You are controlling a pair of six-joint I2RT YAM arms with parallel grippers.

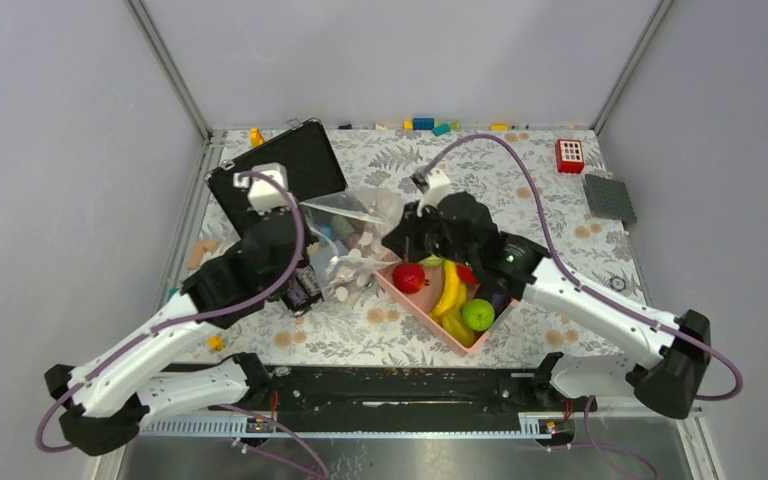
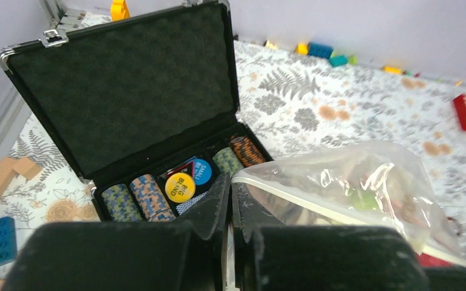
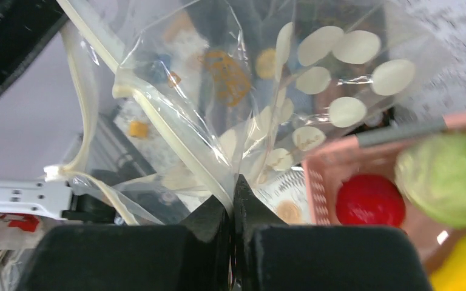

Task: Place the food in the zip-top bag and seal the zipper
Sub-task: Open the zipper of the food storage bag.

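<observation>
Left fingers (image 2: 215, 203) pressed together, clamped on the left end of the zip-top bag (image 2: 364, 176) at its mouth edge. Open poker-chip case (image 2: 127, 85) stands just beyond, far left; not part of the task.

Zip-top bag hangs between the two arms at mid-table, film crumpled. Zipper (image 3: 176, 142) runs as a pale strip down to the right-hand grip and looks unsealed. Contents hard to read through the plastic; cannot tell whether any food is inside.

Right fingers (image 3: 209, 217) also together, pinching bag film and zipper strip at the bag's right side.

Food sits right of the bag, in the pink basket (image 1: 403, 293): apple (image 1: 409, 277), cabbage (image 3: 446, 176), bananas (image 1: 450, 290), lime (image 1: 477, 314), eggplant (image 1: 497, 296).

Step in hand, by my reading: taking hold of the mouth from both sides to open it. Loading not begun.

Next move likely calls for drawing the two grips apart so the mouth gapes, then one arm letting go to fetch a piece while the other keeps the edge up. Risk: slack film folding shut once released.
</observation>
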